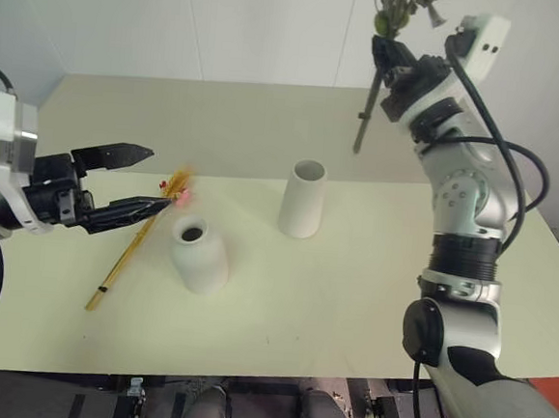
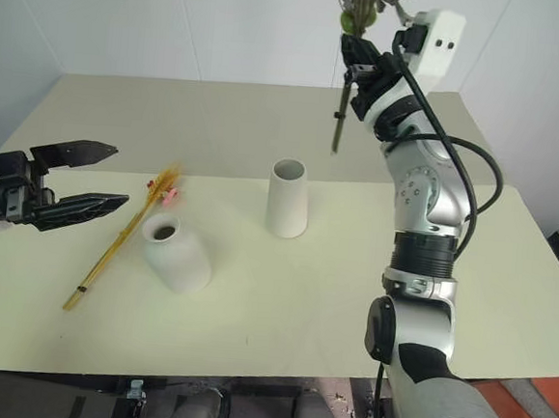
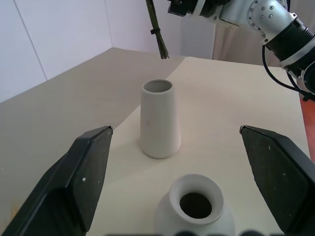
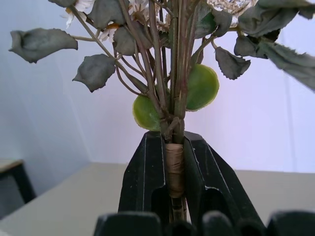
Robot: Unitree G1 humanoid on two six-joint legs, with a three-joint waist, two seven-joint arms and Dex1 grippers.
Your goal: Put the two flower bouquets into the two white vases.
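Observation:
My right gripper is raised high over the back of the table, shut on the dark stem of the bushy bouquet. Its stem end hangs in the air behind and right of the tall tapered white vase. The short rounded white vase stands to the left and nearer. The slim wheat bouquet lies flat on the table left of the short vase, its red-pink blooms toward the back. My left gripper hovers open over those blooms, pointing at both vases, holding nothing.
The cream table has a seam running across it behind the vases. White walls close off the back and left. An orange-red surface shows past the table's right front corner.

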